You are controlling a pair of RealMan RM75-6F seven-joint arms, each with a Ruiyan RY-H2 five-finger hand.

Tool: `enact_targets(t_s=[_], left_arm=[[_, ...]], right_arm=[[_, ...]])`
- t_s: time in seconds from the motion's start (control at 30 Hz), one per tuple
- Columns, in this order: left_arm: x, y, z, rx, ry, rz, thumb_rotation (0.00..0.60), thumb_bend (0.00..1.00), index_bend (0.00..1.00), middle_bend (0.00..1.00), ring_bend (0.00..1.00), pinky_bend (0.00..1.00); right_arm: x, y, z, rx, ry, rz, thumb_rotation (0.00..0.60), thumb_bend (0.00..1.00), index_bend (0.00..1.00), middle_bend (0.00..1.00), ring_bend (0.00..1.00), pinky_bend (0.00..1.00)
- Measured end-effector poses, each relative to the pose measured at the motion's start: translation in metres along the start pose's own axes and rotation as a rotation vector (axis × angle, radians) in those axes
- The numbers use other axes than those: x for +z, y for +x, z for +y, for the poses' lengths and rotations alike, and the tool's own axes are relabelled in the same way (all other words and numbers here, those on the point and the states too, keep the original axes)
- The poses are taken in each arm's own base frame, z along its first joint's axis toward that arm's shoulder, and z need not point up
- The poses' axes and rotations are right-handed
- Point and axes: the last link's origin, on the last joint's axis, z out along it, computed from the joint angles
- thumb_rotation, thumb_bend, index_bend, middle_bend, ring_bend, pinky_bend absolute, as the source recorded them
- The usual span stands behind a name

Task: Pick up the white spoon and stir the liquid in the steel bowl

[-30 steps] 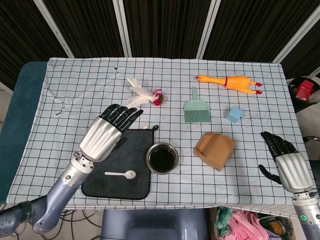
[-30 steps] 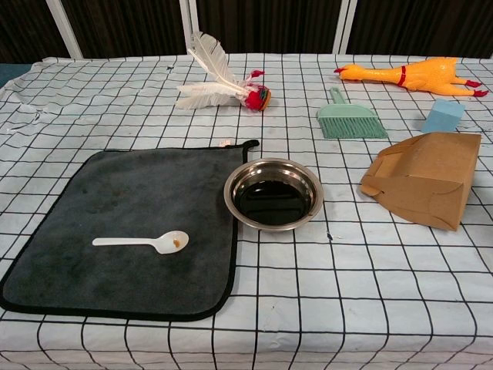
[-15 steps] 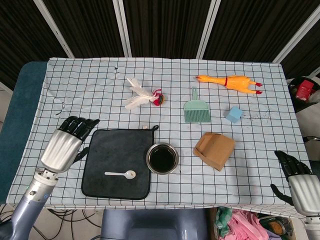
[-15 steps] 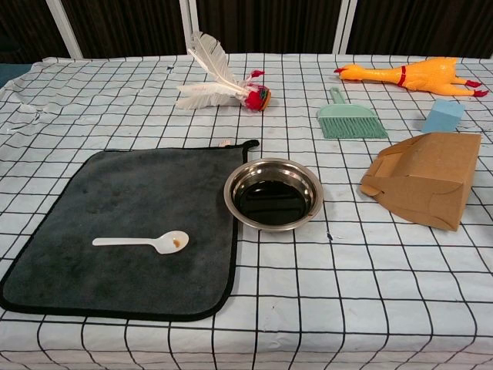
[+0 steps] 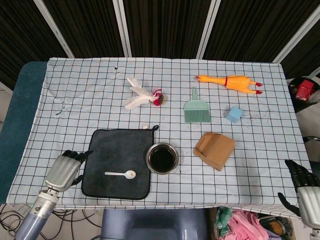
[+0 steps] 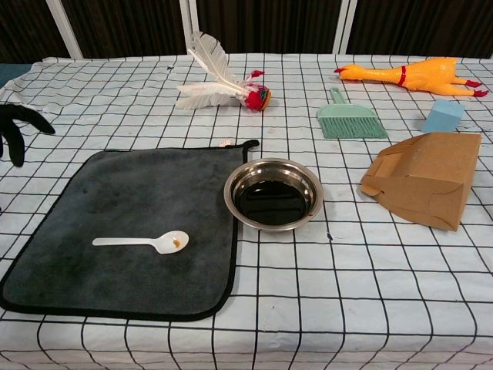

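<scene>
The white spoon (image 5: 121,174) (image 6: 146,242) lies flat on a dark grey mat (image 5: 112,150) (image 6: 123,193), bowl end to the right with a small brown spot in it. Just right of the mat stands the steel bowl (image 5: 162,158) (image 6: 273,194), holding dark liquid. My left hand (image 5: 65,169) (image 6: 15,127) hangs off the mat's left edge, fingers apart and holding nothing. My right hand (image 5: 302,186) is held well up at the table's near right corner, fingers apart and empty, far from the bowl.
A brown paper box (image 5: 215,149) (image 6: 427,179) sits right of the bowl. Behind it are a green dustpan brush (image 5: 194,107), a blue block (image 5: 233,114), a rubber chicken (image 5: 230,81) and a feather toy (image 5: 142,95).
My left hand has drawn back from above the mat to its left edge near the table's front. The right hand has pulled back toward the near right corner. The spoon and bowl stayed still.
</scene>
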Motion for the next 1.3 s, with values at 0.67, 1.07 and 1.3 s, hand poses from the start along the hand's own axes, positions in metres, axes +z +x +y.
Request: enact_targets(t_s=[0.67,1.07,1.3], left_arm=[[0.033,-0.026,0.051,-0.068,-0.083,-0.157,0.600,0.31,0.46,1.00,0.99,0.92],[0.049,-0.043,0.056,-0.120,0.022,-0.181,0.600,0.27,0.47,1.00,0.99,0.92],[0.054,-0.050,0.054,-0.150,0.051,-0.204,0.600,0.27,0.48,1.00,0.99,0.92]], right_arm=[[0.003,-0.001,0.015,0.001,-0.040,0.011,0.600,0.20,0.00,0.09,0.14,0.26],[0.003,-0.001,0.022,0.003,-0.060,0.011,0.600,0.20,0.00,0.09,0.14,0.26],[0.003,-0.001,0.024,0.002,-0.066,0.010,0.600,0.20,0.00,0.09,0.14,0.25]])
